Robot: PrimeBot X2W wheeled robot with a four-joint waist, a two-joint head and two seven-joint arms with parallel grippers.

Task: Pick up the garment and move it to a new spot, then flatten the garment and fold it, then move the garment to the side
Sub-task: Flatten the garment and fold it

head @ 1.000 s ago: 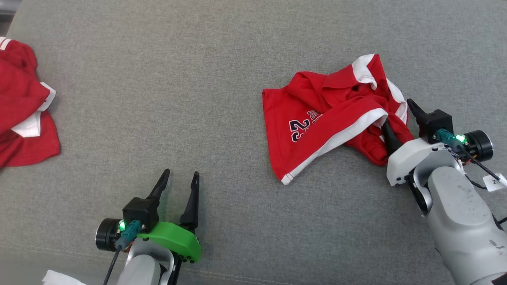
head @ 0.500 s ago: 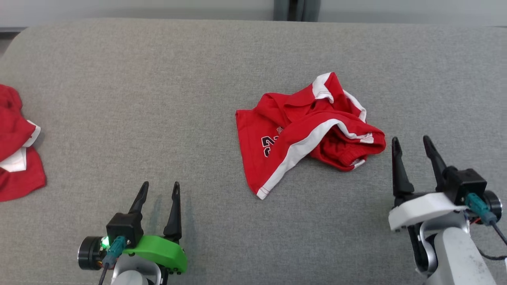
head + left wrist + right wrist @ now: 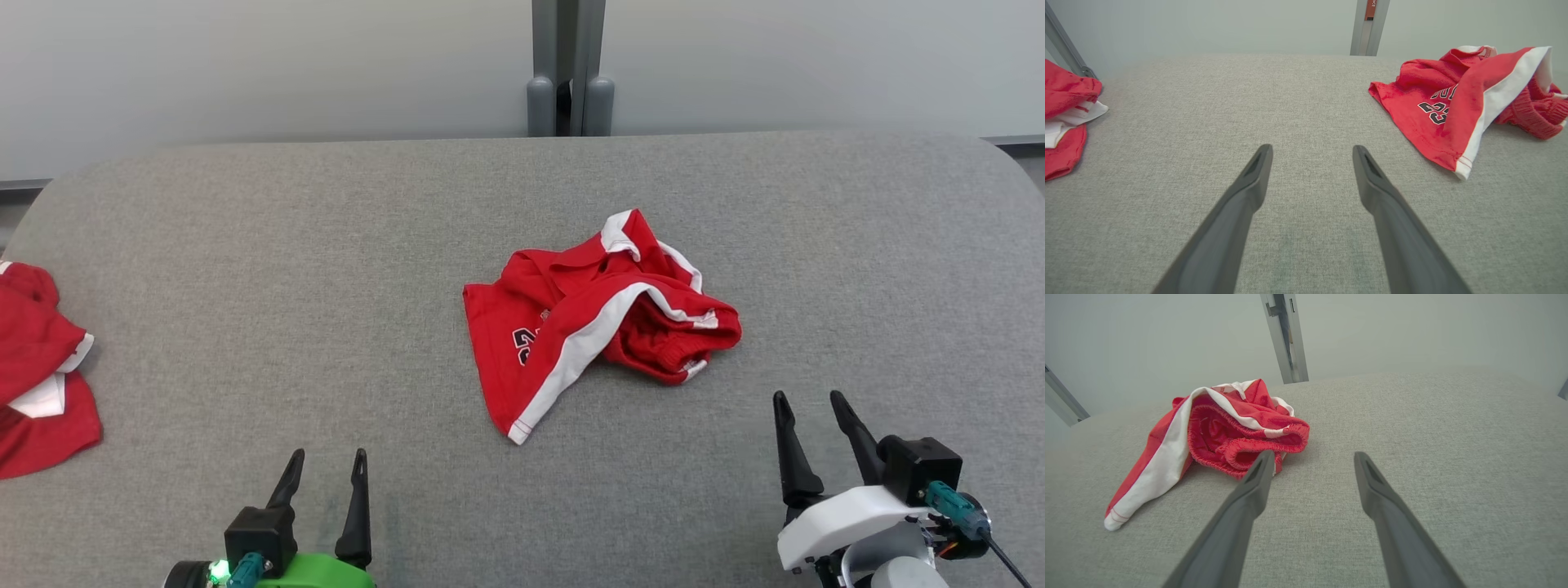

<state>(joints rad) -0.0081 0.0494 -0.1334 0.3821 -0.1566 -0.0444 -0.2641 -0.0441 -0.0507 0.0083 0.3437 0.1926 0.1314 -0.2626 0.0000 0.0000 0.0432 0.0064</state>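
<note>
A crumpled pair of red shorts with white side stripes and a dark number, the garment [image 3: 596, 314], lies in a heap near the middle of the grey padded surface [image 3: 326, 269]. It also appears at the right of the left wrist view [image 3: 1470, 98] and at the left of the right wrist view [image 3: 1224, 433]. My right gripper [image 3: 810, 400] stands open near the front edge, to the right of and nearer than the garment, with nothing between its fingers [image 3: 1253, 486]. At the lower left my left gripper [image 3: 330, 456] is open and empty, well apart from the garment.
A second red and white garment [image 3: 37, 367] lies bunched at the left edge of the surface, also in the left wrist view [image 3: 1065, 110]. Behind the surface is a pale wall with a grey vertical post [image 3: 567, 69].
My right gripper has let go of the garment and drawn back toward the front edge. The head view has tilted up, so the whole scene sits lower and the back wall shows.
</note>
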